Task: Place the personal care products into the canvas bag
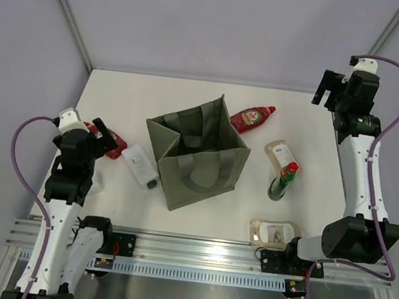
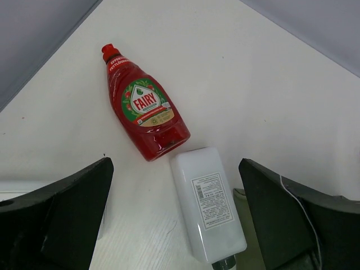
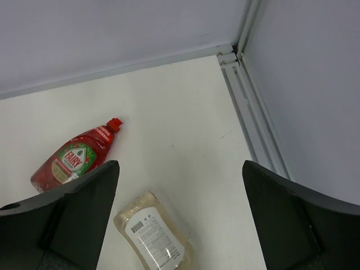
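The olive-grey canvas bag (image 1: pixel 197 155) stands open mid-table. One red bottle (image 1: pixel 252 116) (image 3: pixel 72 162) lies behind its right corner. A second red bottle (image 1: pixel 115 145) (image 2: pixel 145 104) lies at the left, beside the white bottle with grey cap (image 1: pixel 140 166) (image 2: pixel 207 202). A beige pouch (image 1: pixel 280 153) (image 3: pixel 154 236) lies right of the bag, and the dark green red-capped bottle (image 1: pixel 282 181) stands in front of it. My left gripper (image 1: pixel 104 136) (image 2: pixel 175 225) is open and empty above the left red and white bottles. My right gripper (image 1: pixel 326 97) (image 3: pixel 180 225) is open and empty, raised at the far right.
Another clear pouch (image 1: pixel 274 232) lies at the table's front edge by the right arm's base. Grey walls and a metal rail (image 3: pixel 247 112) bound the table at the back and right. A corner of the bag (image 2: pixel 243 198) shows in the left wrist view.
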`<state>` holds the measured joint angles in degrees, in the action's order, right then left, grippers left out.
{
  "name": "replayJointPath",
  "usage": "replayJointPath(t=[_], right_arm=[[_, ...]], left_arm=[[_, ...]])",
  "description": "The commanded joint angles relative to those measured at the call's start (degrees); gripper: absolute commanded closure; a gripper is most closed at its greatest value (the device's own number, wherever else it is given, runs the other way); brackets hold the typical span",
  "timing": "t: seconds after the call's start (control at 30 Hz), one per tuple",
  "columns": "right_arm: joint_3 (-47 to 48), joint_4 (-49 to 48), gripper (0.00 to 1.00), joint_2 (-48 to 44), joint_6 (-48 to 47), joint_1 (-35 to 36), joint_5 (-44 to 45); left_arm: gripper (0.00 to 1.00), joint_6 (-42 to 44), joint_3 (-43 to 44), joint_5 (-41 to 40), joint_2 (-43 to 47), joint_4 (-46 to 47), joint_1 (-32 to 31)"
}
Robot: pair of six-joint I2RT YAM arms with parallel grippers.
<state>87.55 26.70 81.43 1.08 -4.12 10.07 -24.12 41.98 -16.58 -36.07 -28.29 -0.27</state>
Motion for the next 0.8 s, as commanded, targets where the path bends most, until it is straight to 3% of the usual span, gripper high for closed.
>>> replayJointPath(t=[0.0,0.03,0.07,0.13,0.2,0.23,0.33,0.37,0.47,0.63,0.77], right_arm=[[2.1,1.1,0.01,-0.6,-8.3,0.3,-10.7],[1.6,1.9,0.0,-1.4,-17.2,0.4,-16.2],[1.1,6.0,0.0,-1.9,-22.5,0.7,-27.5],[1.3,14.1,0.0,-2.2,-41.2,3.0,-36.2],[2.3,21.5,0.01,-1.7,-44.9,5.9,-37.9],[2.8,23.4,0.0,-0.7,-46.9,6.7,-39.3],[5.5,29.6,0.01,2.8,-47.5,6.7,-46.4],[6.7,33.6,0.01,3.9,-48.1,6.7,-50.1],[9.7,36.4,0.0,7.8,-47.3,6.5,-54.4],[8.6,32.7,0.0,9.8,-44.2,6.0,-55.2],[9.3,31.4,0.0,11.4,-42.0,4.6,-57.8]], left_arm=[[0.01,-4.1,5.8,-2.8,-1.6,-4.4,-0.1],[0.01,-7.7,6.9,-2.8,-2.7,-5.9,0.1],[0.01,-9.3,7.8,-2.1,-3.9,-8.3,0.2],[0.01,-12.4,10.1,4.2,-8.5,-9.7,3.9],[0.01,-13.8,11.1,11.4,-12.2,-9.7,10.5],[0.01,-14.8,10.8,20.3,-16.0,-8.8,13.4],[0.01,-19.5,7.3,37.6,-24.8,-0.6,24.0],[0.01,-20.9,7.2,39.8,-27.6,1.9,25.7],[0.01,-20.5,11.8,36.1,-38.2,-1.1,27.2],[0.01,-17.5,19.9,26.0,-49.9,-5.9,27.0],[0.01,-15.9,26.6,22.9,-59.3,-9.4,25.9]])
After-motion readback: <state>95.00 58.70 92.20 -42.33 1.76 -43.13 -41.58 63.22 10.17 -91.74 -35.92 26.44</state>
